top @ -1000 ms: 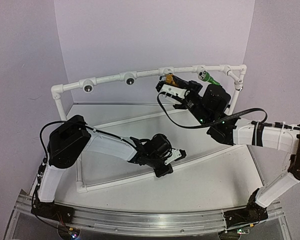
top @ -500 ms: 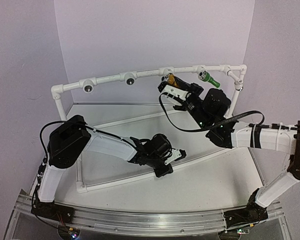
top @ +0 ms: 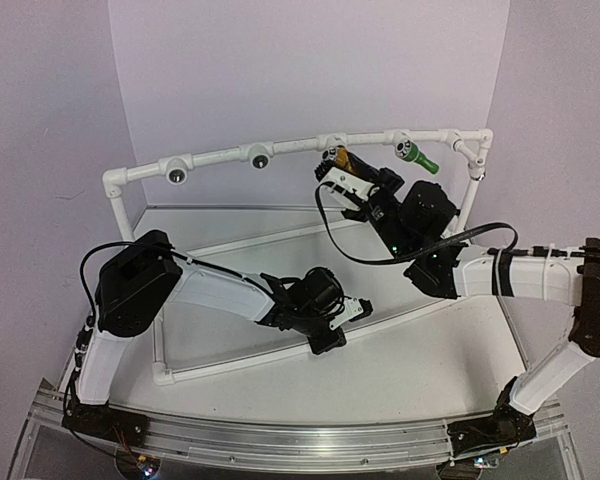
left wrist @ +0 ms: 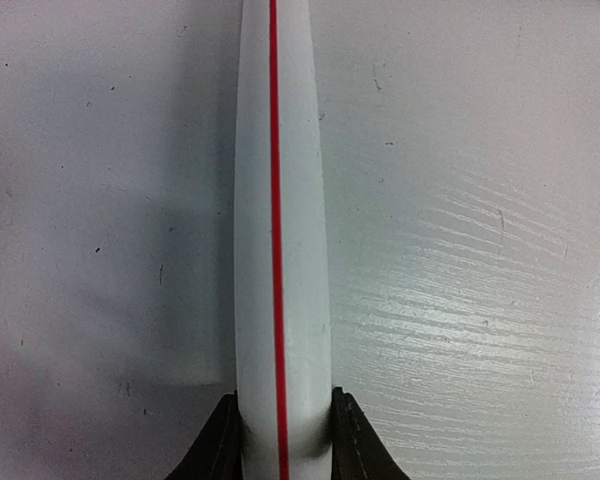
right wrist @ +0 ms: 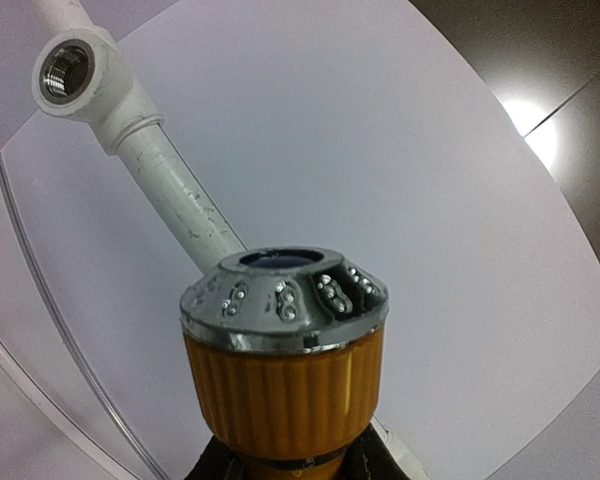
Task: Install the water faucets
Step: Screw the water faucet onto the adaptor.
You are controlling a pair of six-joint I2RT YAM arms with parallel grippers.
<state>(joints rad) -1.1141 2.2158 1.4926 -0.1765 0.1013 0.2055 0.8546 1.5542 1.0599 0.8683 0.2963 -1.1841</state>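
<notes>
Grips the yellow faucet [top: 343, 159] in the right gripper [top: 344, 172], closed around the ribbed orange body, grey metal end pointing away from the wrist. Holds it up at the top rail of the frame [top: 220, 156], right at the third socket [top: 329, 153] counting from the left. Cannot tell from above whether the end touches that socket or sits just in front of it. In the wrist view, hides the socket behind the faucet's own head and shows only a bare fitting [right wrist: 65, 72] further along the pipe.

Clamps the low rail [left wrist: 280, 200] with the left gripper [top: 340, 328], fingers closed on either side of the white pipe with its red line. Appears to do so to steady the frame on the worktop [top: 410, 380].

Has the green faucet [top: 420, 157] already at the fourth socket, jutting out toward the right and free of either gripper. Looks seated there, so counts as the finished half.

Leaves the yellow one as the open half. Judging by the pose, sits at the lining-up or first-thread stage, with the screwing in and the letting go yet to come. Leaves two bare sockets [top: 177, 176] at the left of the top rail, with no further faucet in view to fill them.
</notes>
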